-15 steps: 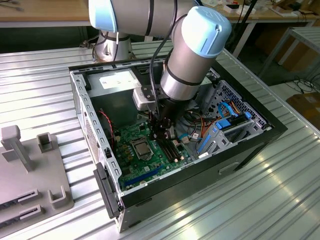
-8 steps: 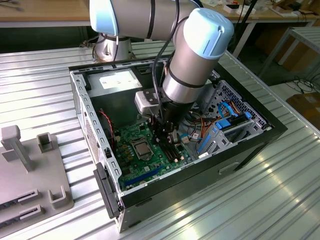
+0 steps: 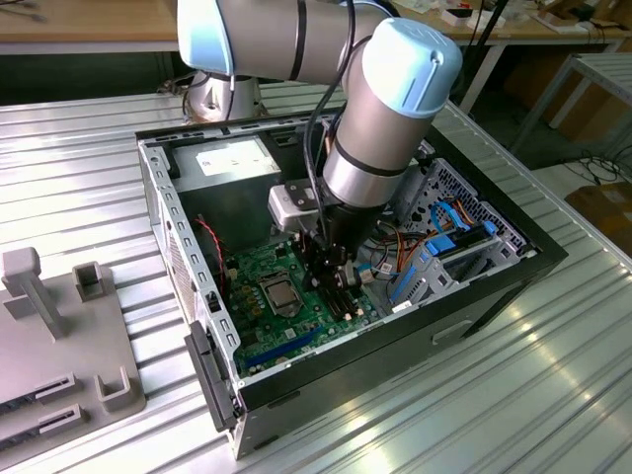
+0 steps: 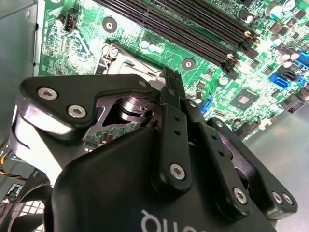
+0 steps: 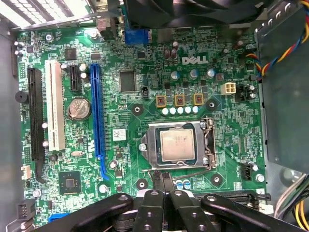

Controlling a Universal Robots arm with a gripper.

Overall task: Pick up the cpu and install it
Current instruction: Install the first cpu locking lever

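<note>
Silvery-beige, the cpu (image 5: 177,145) sits in its socket (image 5: 180,145); our pressed-together fingers (image 5: 163,180) should stay centred just beside it.

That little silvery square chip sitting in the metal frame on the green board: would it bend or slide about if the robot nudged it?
The small flat silvery-beige square chip looks rigid, so probably no bending. It is thin and likely light. Seated inside the silver-framed socket on the green circuit board, it probably would not slide, though its smooth face may be slippery.
</note>
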